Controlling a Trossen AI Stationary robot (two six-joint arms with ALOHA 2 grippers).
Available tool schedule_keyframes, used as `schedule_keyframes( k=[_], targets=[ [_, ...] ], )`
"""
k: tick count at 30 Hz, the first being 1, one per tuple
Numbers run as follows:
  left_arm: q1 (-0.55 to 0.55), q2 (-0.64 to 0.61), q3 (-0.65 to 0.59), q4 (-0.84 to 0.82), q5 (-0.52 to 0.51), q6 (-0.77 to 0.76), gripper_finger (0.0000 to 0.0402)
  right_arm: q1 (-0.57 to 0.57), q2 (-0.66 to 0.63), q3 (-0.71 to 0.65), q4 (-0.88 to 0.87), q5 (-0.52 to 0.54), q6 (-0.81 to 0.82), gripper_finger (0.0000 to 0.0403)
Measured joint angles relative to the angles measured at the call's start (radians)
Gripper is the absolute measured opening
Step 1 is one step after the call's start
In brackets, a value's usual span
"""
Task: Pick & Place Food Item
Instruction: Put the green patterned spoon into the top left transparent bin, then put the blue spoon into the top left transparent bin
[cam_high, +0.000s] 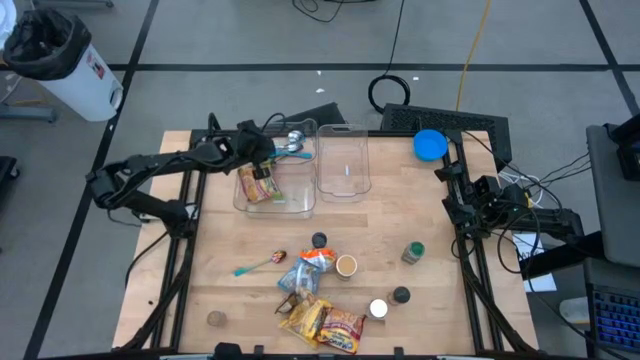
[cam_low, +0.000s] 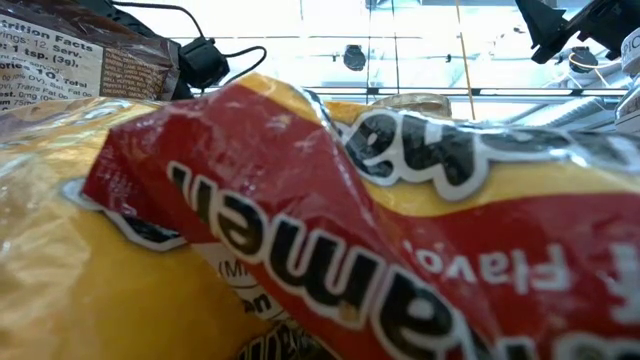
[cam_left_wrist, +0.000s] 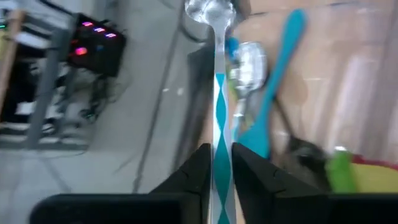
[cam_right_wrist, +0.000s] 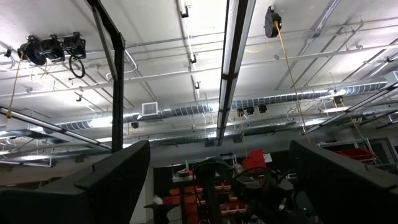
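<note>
The surface (cam_high: 400, 210) was pale wood with a matt, visibly grained finish. Two bins, the left one (cam_high: 290, 203) and the right one (cam_high: 343, 160), were clear glossy plastic. A spoon (cam_left_wrist: 248, 62) had a shiny metal bowl and lay beside a smooth teal plastic utensil (cam_left_wrist: 273, 81). The snack packets (cam_high: 325, 322) were glossy crinkled foil, the nearest wrapper (cam_low: 400, 250) creased and reflective. The blue lid (cam_high: 430, 145) looked like matt plastic.

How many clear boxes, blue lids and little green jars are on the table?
Clear containers: 2
Blue lid: 1
Green jar: 1
Total: 4
</note>
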Motion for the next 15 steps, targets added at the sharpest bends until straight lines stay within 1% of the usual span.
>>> schedule_keyframes(
  k=[4, 9, 12, 15],
  targets=[
    [-0.012, 0.000, 0.000, 0.044, -0.099, 0.002, 0.0131, 0.000, 0.000, 0.000, 0.000, 0.000, 0.000, 0.0380],
    [-0.031, 0.000, 0.000, 0.096, -0.146, -0.010, 0.0202, 0.000, 0.000, 0.000, 0.000, 0.000, 0.000, 0.0380],
    [-0.065, -0.009, 0.000, 0.114, -0.210, -0.053, 0.0234, 0.000, 0.000, 0.000, 0.000, 0.000, 0.000, 0.0380],
    [-0.132, -0.041, 0.000, 0.120, -0.280, -0.107, 0.0255, 0.000, 0.000, 0.000, 0.000, 0.000, 0.000, 0.0380]
  ],
)
